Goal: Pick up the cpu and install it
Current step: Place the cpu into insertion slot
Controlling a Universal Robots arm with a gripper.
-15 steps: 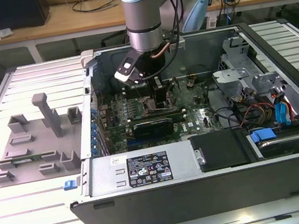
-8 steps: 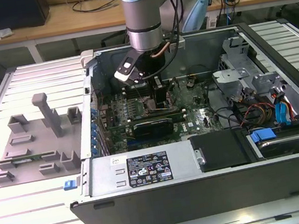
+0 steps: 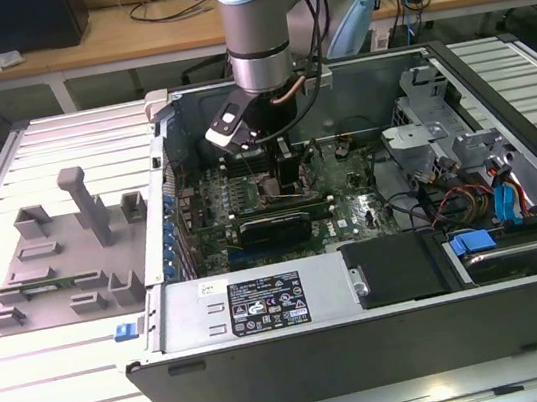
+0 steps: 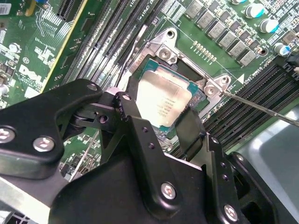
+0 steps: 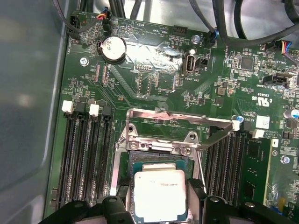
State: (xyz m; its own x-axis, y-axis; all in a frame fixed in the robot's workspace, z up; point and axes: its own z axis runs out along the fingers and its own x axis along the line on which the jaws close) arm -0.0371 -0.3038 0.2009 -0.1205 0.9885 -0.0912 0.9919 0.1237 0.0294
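The cpu, a flat square chip with a silvery top, sits between the two black fingers of my gripper, which is shut on its opposite edges. It hangs level just over the open socket on the green motherboard, partly covering it; I cannot tell whether it touches the socket. The socket's metal bracket stands flipped up behind it. In the first wrist view the cpu shows between the fingertips. In the exterior view my gripper reaches down into the open computer case.
Memory slots flank the socket on both sides. A thin metal lever sticks out beside it. Cables and a drive cage fill the case's right side. A grey plastic tray with upright blocks lies left of the case.
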